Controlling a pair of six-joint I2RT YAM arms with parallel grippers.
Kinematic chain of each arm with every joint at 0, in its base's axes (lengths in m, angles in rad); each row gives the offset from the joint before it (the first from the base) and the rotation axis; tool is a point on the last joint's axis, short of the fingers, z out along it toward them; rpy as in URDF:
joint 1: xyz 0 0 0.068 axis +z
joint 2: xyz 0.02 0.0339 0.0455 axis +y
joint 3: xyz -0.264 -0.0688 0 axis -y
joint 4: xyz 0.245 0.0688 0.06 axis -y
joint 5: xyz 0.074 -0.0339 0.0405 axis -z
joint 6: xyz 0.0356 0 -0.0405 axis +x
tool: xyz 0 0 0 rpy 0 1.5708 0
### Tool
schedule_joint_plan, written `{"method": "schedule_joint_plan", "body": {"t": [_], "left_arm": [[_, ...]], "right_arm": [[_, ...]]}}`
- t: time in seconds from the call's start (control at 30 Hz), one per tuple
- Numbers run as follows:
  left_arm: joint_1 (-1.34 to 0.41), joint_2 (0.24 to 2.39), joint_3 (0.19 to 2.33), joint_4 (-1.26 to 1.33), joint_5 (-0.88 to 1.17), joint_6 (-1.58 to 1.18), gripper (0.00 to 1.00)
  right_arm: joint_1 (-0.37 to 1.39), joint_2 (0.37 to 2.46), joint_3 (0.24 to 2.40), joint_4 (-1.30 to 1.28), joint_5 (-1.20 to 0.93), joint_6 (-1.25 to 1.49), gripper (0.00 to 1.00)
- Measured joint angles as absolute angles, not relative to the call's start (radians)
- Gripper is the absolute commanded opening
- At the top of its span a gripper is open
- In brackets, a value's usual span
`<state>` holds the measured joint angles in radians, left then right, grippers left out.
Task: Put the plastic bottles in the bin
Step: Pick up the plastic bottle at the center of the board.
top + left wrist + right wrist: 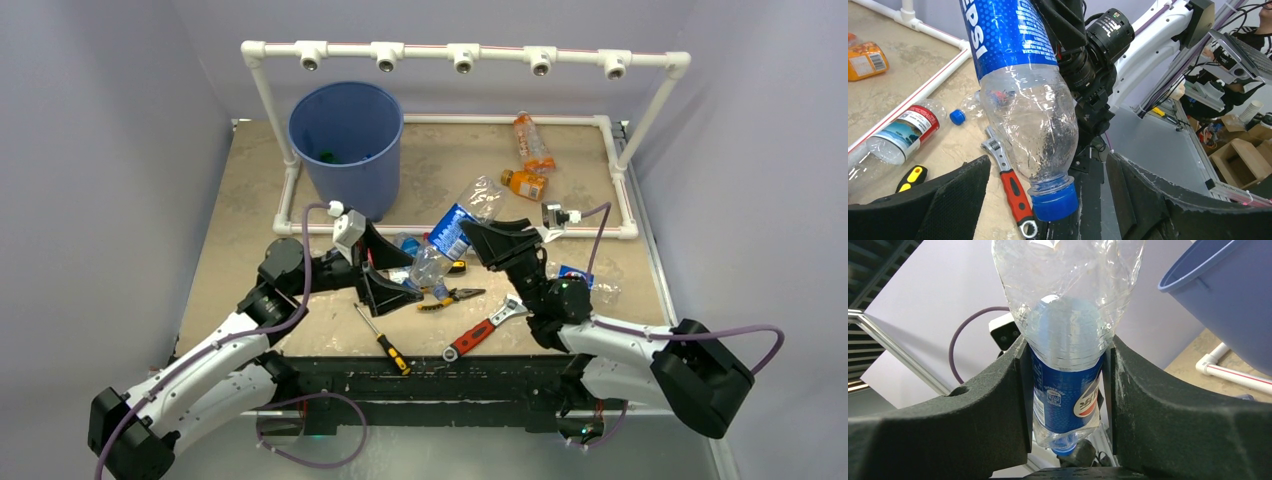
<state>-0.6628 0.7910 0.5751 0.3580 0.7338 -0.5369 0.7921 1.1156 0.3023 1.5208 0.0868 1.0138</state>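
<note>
Mid-carry, our right hand (487, 243) grips the blue-labelled bottle (447, 238) at mid-frame, cap down; our left hand (383, 278) sits open beside it. Next we likely close the left hand on its cap end and release the right, before the bin (350, 175), upper left.

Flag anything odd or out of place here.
The Pepsi bottle clamped in the right gripper is crumpled and hangs cap-down in front of the open left gripper, not over the bin. A wrench, screwdriver and pliers litter the table.
</note>
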Motion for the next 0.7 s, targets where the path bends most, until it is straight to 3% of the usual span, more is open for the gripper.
{"method": "schedule_joint_plan", "body": {"t": [0.33, 0.7], "left_arm": [[-0.682, 0.817, 0.575, 0.319, 0.744, -0.527, 0.58], [-0.695, 0.822, 0.576, 0.304, 0.751, -0.512, 0.16]], "right_arm": [[0.799, 1.118, 0.305, 1.520, 0.091, 1.007, 0.26], [0.799, 1.091, 0.305, 1.526, 0.092, 0.975, 0.29]]}}
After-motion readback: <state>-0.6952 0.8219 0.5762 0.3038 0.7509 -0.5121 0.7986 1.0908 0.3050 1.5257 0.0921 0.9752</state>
